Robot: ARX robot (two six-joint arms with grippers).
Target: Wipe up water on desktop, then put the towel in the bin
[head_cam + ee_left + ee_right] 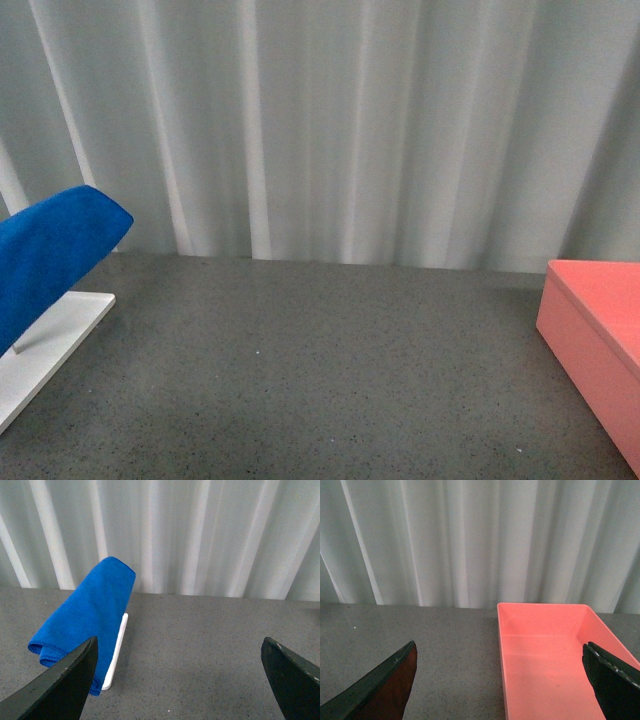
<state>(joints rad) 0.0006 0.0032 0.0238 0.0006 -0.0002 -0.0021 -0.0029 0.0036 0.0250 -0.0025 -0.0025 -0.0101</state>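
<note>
The blue towel [50,260] hangs folded over a white rack [45,345] at the left edge of the grey desktop [320,370]. In the left wrist view the towel [85,615] drapes down beside the rack's base [116,652]. My left gripper [180,680] is open over bare desktop, its one finger close in front of the towel's lower edge. The pink bin [595,340] stands at the right edge. In the right wrist view the bin [545,660] is empty, and my right gripper [500,685] is open and level, in line with its left wall. Neither arm shows in the front view. No water is discernible.
Pale pleated curtains [330,120] close off the back of the desktop. Between the rack and the bin lies a wide stretch of speckled grey surface [300,400].
</note>
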